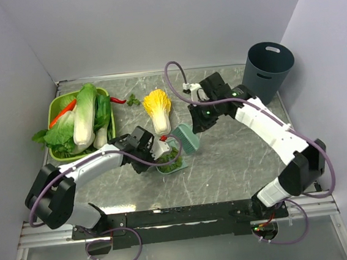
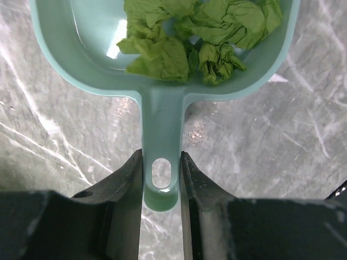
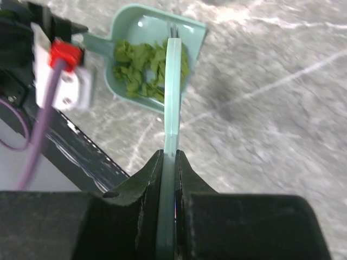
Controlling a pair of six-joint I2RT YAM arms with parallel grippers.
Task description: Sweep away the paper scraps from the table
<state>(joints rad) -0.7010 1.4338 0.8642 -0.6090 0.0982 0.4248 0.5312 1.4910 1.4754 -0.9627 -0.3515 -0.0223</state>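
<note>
Crumpled green paper scraps [image 2: 200,32] lie piled in a teal dustpan [image 2: 81,59] on the grey-green marble table [image 1: 238,160]. My left gripper [image 2: 161,179] is shut on the dustpan's handle; in the top view the left gripper [image 1: 158,148] sits just left of the dustpan [image 1: 178,167]. My right gripper [image 3: 169,162] is shut on a thin teal brush [image 3: 172,81] whose far end hangs over the dustpan [image 3: 135,27] and its scraps [image 3: 143,67]. From above, the brush [image 1: 187,138] stands right of the pan below the right gripper [image 1: 199,125]. A few scraps [image 1: 133,100] lie on the table farther back.
A green basket [image 1: 56,104] of whole cabbages stands at the back left, with a red chili [image 1: 117,100] beside it. A yellow-topped cabbage half [image 1: 158,107] lies just behind the dustpan. A dark grey bin [image 1: 269,68] stands at the back right.
</note>
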